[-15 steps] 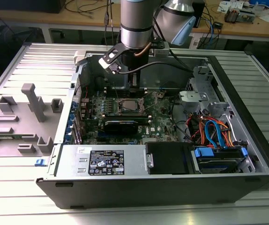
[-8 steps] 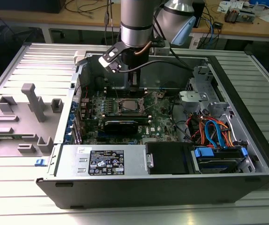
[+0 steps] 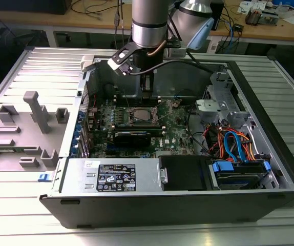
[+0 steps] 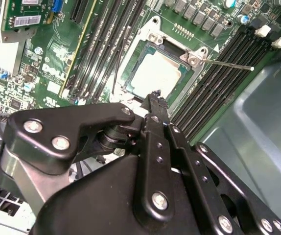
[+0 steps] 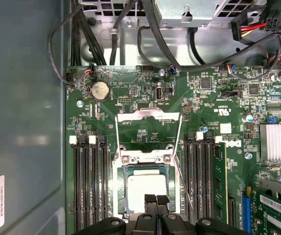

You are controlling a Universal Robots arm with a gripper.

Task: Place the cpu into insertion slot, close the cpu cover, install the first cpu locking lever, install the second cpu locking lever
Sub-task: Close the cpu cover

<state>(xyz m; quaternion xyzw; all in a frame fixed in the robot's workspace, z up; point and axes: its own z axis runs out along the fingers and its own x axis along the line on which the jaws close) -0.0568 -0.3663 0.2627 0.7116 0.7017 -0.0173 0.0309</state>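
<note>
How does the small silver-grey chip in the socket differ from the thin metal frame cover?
The silver-grey square cpu is a solid plate; the thin silvery metal cpu cover is a frame with green board showing through. The cpu lies flat in the dark-framed insertion slot; the cover is swung open off it. The black pincer sits at the cpu's edge, away from the cover. Both are squarish metal.

We see a green circuit board (image 5: 140,93) dotted with small silver parts, a pale silver-grey cpu (image 5: 145,188), black memory slots (image 5: 89,186) with white clips, a matt black gripper (image 5: 156,199), and blue, orange and red cables (image 3: 234,143).
</note>
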